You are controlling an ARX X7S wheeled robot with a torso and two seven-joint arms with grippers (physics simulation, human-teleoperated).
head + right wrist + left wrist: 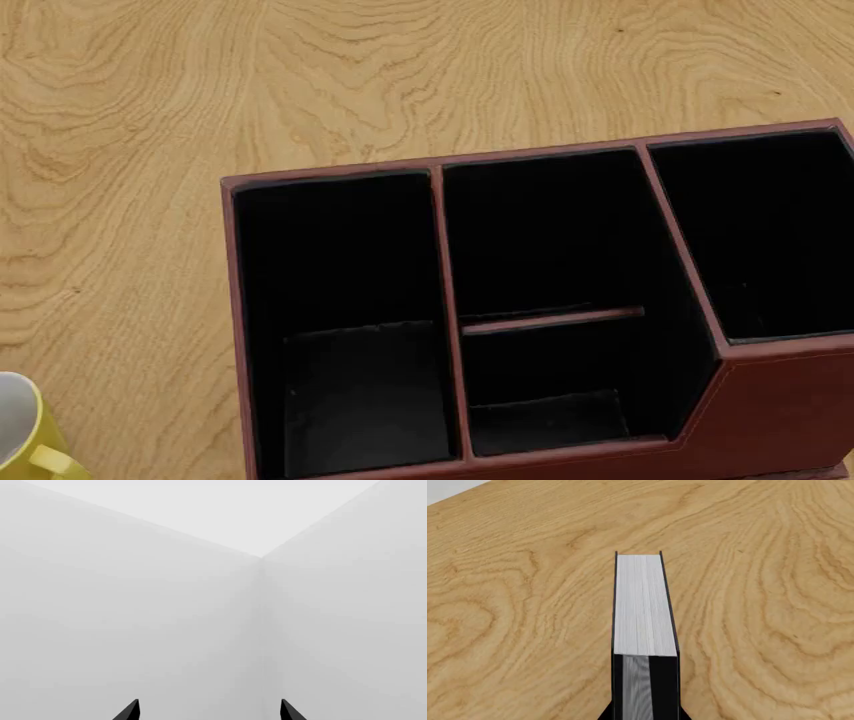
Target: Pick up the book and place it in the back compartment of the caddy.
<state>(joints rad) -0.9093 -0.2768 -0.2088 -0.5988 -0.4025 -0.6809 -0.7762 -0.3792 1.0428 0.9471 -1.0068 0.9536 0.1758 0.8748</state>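
Your left gripper [646, 718] is clamped on the book [642, 605], which sticks out straight from it, above bare table [507, 605]. Right gripper [209, 711] spread wide, empty, facing walls.

- The caddy [240, 330] stands on the desk [134, 120], filling the near right part of the head view.
- Its partitions make three strips side by side: a long cell at left, a middle strip, a long cell at right.
- A cross divider [553, 321] splits the middle strip; the front compartment [547, 420], the shorter part, lies on the nearer side of it, the larger part beyond.
- The mug [24, 440] sits on the desk left of the caddy, well apart, at the near left corner.
- In the left wrist view, the book [642, 610] stands out from between the left tool's [646, 716] fingers, over bare desk.
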